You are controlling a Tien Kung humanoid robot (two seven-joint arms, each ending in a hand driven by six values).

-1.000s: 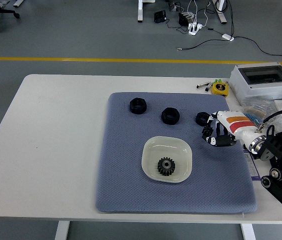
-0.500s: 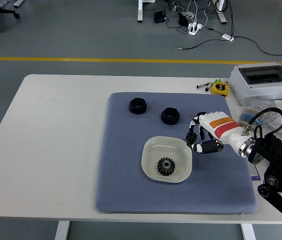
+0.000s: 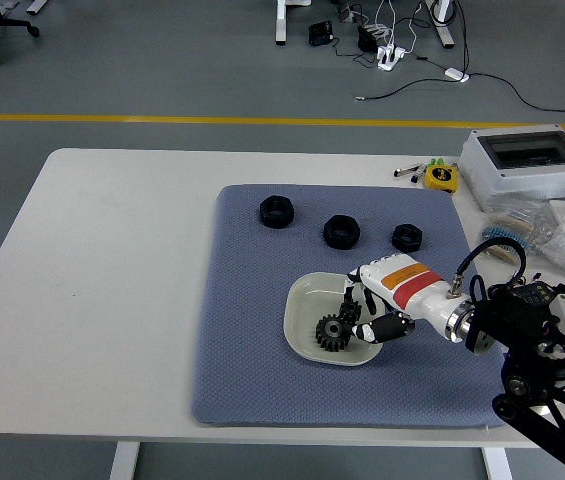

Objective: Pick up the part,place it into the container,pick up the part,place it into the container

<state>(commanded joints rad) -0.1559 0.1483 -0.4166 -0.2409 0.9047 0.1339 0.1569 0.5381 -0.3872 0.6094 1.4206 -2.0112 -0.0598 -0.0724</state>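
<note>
Now the right hand (image 3: 367, 312) has moved over the container (image 3: 307, 300), fingers curled, contents unclear.

Lighting: bright, even, diffuse overhead.
Shadows faint and soft under the table (image 3: 112, 300); mild glare on the bowl (image 3: 307, 300) rim at 10 o'clock; focus sharp centre, slightly soft toward corners.
</note>
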